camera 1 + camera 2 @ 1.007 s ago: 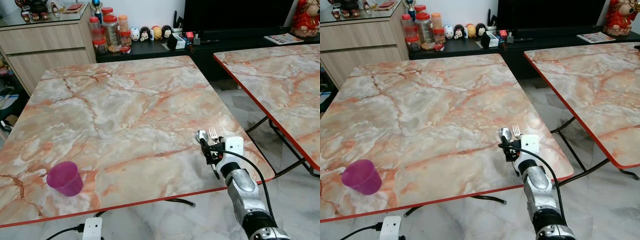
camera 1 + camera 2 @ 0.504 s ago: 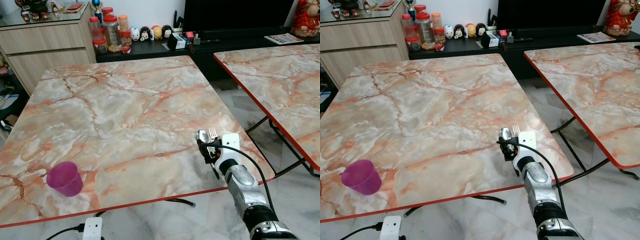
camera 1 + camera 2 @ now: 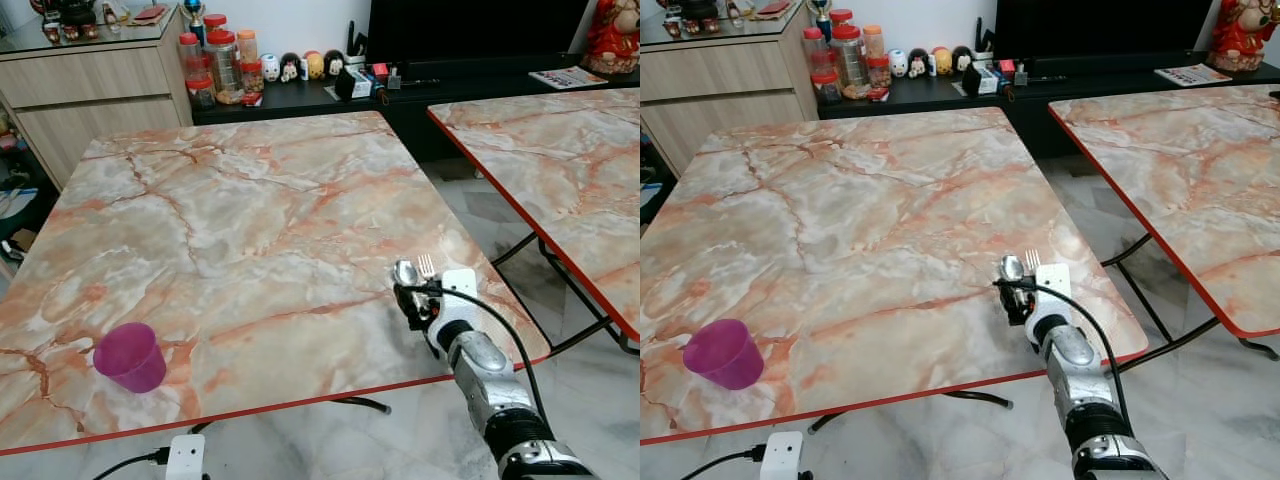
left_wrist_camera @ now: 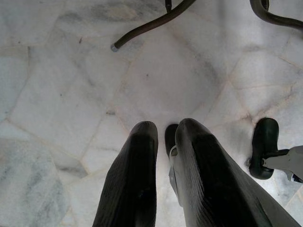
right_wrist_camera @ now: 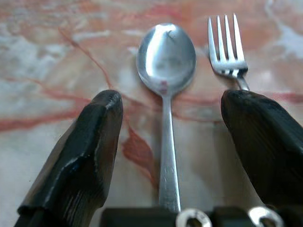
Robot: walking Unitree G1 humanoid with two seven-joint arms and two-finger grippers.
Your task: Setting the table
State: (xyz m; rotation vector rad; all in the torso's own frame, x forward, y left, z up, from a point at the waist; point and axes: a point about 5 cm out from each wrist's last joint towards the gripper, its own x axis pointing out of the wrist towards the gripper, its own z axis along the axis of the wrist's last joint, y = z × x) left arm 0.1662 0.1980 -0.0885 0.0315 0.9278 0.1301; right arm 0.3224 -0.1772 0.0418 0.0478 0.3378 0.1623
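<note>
Right arm [image 3: 487, 372]: my forearm is silver, rounded metal segments, with a black collar band near the lower end.
Wrist block [image 3: 461, 284]: a white, boxy housing sits just behind my fingers.
Cable [image 3: 505, 325]: one thin black wire loops from the wrist block back along the arm.
Right gripper [image 5: 168, 142]: two long black fingers, matte and finely ribbed; two small silver screws at their base.
Left gripper [image 4: 163, 142]: two rounded black fingers [image 4: 132, 179], same fine ribbing.
</note>
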